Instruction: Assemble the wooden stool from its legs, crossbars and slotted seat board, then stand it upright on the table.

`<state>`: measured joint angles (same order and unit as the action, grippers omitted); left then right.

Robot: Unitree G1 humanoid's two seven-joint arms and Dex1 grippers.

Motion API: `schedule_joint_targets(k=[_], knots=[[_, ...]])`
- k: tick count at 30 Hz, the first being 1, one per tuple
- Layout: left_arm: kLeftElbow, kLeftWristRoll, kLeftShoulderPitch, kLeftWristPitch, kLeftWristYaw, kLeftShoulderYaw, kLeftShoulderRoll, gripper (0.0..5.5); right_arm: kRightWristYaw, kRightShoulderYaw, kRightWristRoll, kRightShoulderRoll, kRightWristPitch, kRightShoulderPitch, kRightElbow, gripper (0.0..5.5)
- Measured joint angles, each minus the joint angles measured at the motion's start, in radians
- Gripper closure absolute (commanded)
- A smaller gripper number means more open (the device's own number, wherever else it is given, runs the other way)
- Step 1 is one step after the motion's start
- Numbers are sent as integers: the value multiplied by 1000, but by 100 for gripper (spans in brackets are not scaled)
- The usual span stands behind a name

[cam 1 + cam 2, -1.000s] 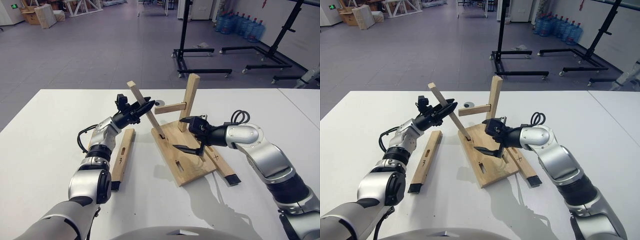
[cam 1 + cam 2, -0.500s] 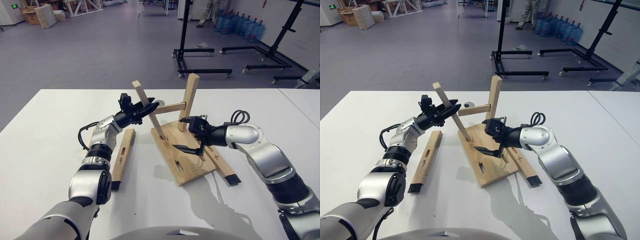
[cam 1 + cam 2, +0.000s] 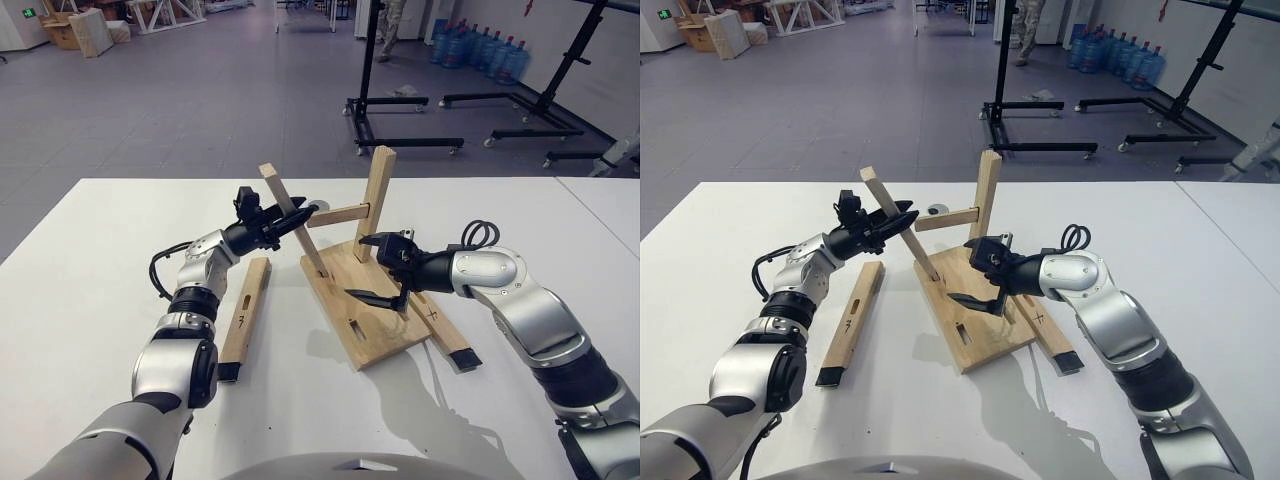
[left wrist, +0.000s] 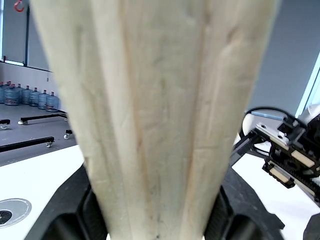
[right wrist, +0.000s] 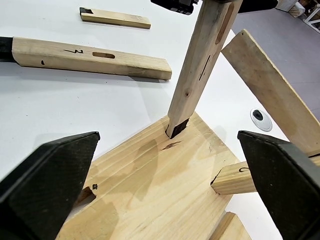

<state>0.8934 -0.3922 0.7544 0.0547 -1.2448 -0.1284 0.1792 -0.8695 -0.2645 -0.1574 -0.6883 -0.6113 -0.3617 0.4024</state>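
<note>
The left gripper (image 3: 288, 218), pinching the tilted pale wooden leg (image 3: 313, 253) at frame centre with its foot in the flat slotted seat board (image 3: 378, 335), should probably swing it upright gently while the spread-open right gripper (image 3: 373, 268) hovers above the board.

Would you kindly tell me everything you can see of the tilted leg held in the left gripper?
The leg is a pale, square-edged wooden bar with an oblong slot in one face and a dark lower tip. It stands tilted, its top toward the robot's left, with the tip seated in a slot near the far end of the seat board. The left gripper is shut on its upper half. The free end of a crossbar is close by; contact cannot be told.
</note>
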Motion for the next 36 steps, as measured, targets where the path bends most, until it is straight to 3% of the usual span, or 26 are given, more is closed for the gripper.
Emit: schedule_joint_targets(k=[27,31,36], knots=[[27,36,54,-66,88,73,-15,349,19,-8,-1,27,-19,-10,5,41],[27,36,54,-66,88,73,-14,349,48,51,-13,43,-21,-91,-19,41],[31,35,57,-65,88,72,-15,349,190,205,-34,124,2,-341,-142,41]])
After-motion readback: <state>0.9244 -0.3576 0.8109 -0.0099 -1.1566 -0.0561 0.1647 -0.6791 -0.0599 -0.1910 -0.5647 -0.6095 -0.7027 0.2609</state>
